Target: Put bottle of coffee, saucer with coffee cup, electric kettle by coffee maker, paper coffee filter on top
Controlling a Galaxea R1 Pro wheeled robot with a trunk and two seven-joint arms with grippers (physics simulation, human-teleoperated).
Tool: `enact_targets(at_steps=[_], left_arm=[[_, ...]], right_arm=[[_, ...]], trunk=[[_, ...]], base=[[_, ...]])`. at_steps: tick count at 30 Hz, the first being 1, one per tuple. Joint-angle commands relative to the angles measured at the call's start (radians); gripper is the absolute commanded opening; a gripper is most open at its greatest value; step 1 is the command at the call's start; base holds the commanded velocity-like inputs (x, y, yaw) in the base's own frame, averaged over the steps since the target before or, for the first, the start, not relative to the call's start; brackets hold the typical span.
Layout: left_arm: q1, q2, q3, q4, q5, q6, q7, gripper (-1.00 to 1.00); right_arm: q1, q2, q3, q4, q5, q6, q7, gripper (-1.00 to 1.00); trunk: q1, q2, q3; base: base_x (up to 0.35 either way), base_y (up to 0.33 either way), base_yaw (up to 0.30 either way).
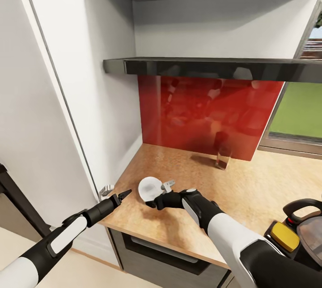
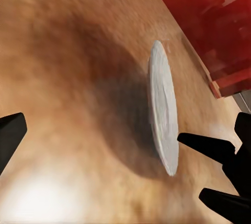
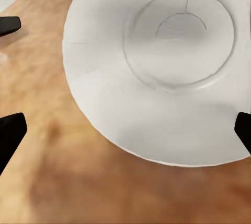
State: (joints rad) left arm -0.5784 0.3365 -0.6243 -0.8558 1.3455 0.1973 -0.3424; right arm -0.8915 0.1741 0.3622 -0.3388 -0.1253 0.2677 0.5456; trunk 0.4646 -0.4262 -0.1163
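Nearest, at the lower right of the head view, the electric kettle (image 1: 304, 229) sits at the picture's edge, its black loop handle arching over the lid; what it rests on is hidden behind the right arm. The countertop (image 1: 250, 189) runs from its thin front edge back to a glossy red backsplash (image 1: 201, 118), with a white wall panel (image 1: 98, 100) closing off the left end. Between the front edge and the backsplash most of the tan surface is bare, giving open room to the right of the saucer.

The left gripper (image 1: 121, 196) hangs just past the counter's front left corner, pointing toward the saucer; its jaws look close together in the head view, though I cannot tell for sure. The right gripper (image 1: 157, 200) reaches in from the right over the worktop, its black fingers spread to either side of the saucer (image 1: 150, 188), which it has not pinched. In the right wrist view the saucer (image 3: 157, 72) is tipped nearly upright, face toward the camera, with nothing in it, near the front left corner and just short of the edge. In the left wrist view it shows edge-on (image 2: 163, 114).

Farther back, a small clear glass (image 1: 222, 157) stands upright near the backsplash. Above, a dark shelf (image 1: 201, 66) spans the alcove.
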Motion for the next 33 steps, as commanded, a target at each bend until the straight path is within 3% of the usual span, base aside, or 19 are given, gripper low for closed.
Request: enact_targets(at_steps=[1,10,18,24,33], left_arm=[[-0.001,0.001,-0.003,0.0,0.01,0.004,-0.001,1.0],[-0.001,-0.003,-0.006,-0.001,0.01,0.004,-0.001,1.0],[-0.006,-0.06,-0.005,-0.001,0.008,0.013,0.004,1.0],[-0.013,-0.081,-0.005,0.0,0.007,0.014,0.005,1.0],[-0.02,-0.085,-0.005,0.0,0.007,0.014,0.006,1.0]], right_arm=[[0.0,-0.001,0.01,0.032,-0.005,0.009,-0.001,1.0],[-0.001,-0.001,0.012,0.032,-0.007,0.008,0.0,1.0],[0.0,0.0,0.012,0.032,-0.007,0.008,0.0,1.0],[0.0,0.0,0.012,0.032,-0.007,0.008,0.0,1.0],[0.0,0.0,0.012,0.032,-0.007,0.008,-0.001,1.0]], trunk=[[0.001,-0.002,-0.002],[0.001,-0.002,-0.002],[0.001,-0.002,-0.002],[0.001,-0.002,-0.002],[0.001,-0.002,-0.002]], base=[[0.0,0.0,0.0],[0.0,0.0,0.0],[0.0,0.0,0.0],[0.0,0.0,0.0],[0.0,0.0,0.0]])
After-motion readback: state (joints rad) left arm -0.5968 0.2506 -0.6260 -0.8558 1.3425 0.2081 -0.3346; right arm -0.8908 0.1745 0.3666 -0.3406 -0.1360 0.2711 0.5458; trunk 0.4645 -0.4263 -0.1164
